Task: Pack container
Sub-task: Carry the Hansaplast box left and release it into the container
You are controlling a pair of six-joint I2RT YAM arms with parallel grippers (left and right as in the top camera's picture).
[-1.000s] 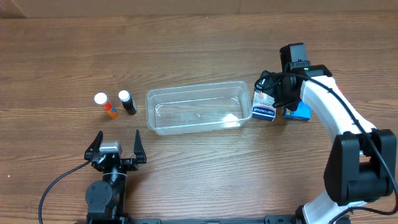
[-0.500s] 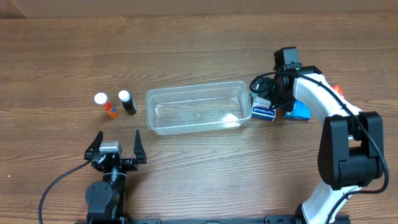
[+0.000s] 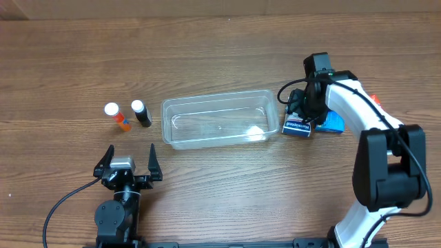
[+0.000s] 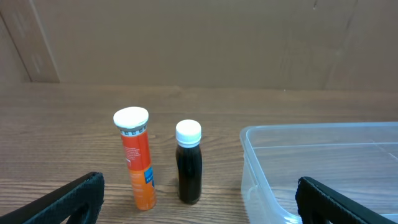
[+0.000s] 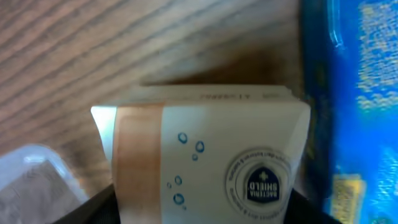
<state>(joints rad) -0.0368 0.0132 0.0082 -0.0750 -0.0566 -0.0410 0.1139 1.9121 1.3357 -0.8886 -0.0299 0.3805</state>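
Observation:
The clear container [image 3: 207,102] lies mid-table with nothing in it; its near corner [image 4: 252,140] shows in the left wrist view and a corner [image 5: 31,177] in the right wrist view. My right gripper [image 3: 303,114] is closing on a white and blue soap box [image 3: 297,127] just right of the container. The box [image 5: 205,149] fills the right wrist view, with dark fingers on both sides of it. My left gripper [image 3: 129,162] stands open near the front edge, holding nothing. An orange tube [image 3: 117,116] [image 4: 137,158] and a black bottle [image 3: 142,113] [image 4: 188,162] stand upright left of the container.
A blue pack [image 3: 334,122] [image 5: 354,93] lies right beside the soap box, under the right arm. A small orange thing [image 3: 374,100] peeks out behind the right forearm. A cardboard wall runs along the table's far edge.
The right gripper's jaws are closing onto the soap box, and the box has shifted slightly right, away from the container wall. The left arm has not moved.

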